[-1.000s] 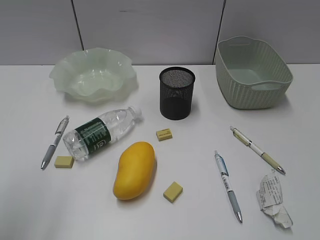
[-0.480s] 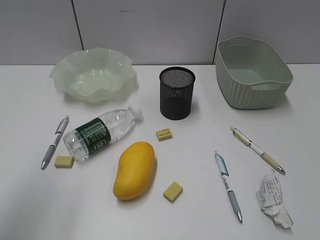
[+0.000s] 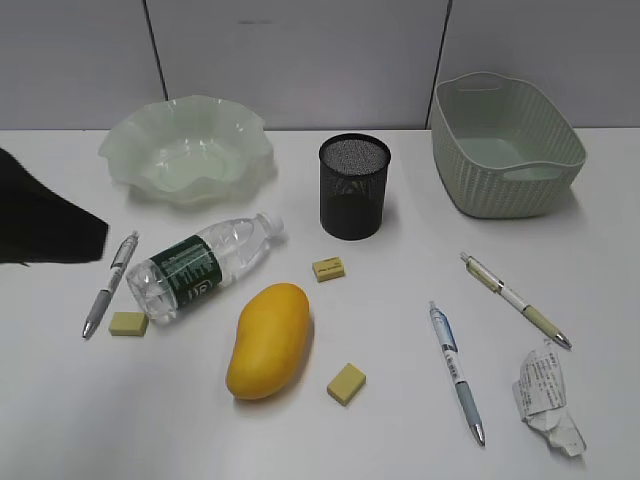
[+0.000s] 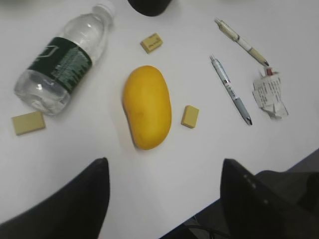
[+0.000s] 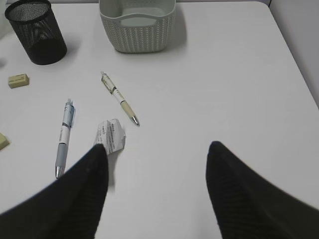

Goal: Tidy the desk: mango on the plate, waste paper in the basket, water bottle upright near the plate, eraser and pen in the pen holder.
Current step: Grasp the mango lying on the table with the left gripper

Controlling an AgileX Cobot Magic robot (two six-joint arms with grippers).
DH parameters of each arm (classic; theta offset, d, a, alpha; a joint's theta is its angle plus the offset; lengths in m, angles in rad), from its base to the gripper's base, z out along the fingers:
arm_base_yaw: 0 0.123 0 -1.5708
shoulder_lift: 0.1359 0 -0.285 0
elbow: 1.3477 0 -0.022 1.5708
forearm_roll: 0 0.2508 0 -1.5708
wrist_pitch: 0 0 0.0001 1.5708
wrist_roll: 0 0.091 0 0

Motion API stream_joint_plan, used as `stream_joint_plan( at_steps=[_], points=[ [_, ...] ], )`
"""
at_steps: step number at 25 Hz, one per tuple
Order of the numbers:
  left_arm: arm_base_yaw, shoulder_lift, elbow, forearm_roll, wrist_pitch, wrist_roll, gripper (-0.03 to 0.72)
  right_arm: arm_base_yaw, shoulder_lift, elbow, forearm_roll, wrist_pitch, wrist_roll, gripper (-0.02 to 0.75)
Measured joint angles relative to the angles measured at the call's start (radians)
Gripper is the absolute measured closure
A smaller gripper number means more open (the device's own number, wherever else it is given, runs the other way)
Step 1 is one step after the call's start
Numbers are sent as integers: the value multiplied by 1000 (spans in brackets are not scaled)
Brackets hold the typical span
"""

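Left end effector (image 4: 162, 199) open above left side of desk.

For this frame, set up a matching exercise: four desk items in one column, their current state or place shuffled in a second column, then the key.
Items:
1. water bottle
2. mango
3. waste paper
4. pen holder

States:
A. upright, between plate and basket
B. crumpled, at the desk's near right
C. lying on its side, cap toward the pen holder
D. on the bare desk, between two erasers

Pairs: 1-C, 2-D, 3-B, 4-A
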Motion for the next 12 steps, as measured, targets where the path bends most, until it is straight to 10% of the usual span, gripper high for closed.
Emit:
stream_joint_plan(
  at_steps=[12],
  points=[
    [-258,380,-5,33,-106,-95,200,0,0,0,0,0,0,244]
  ],
)
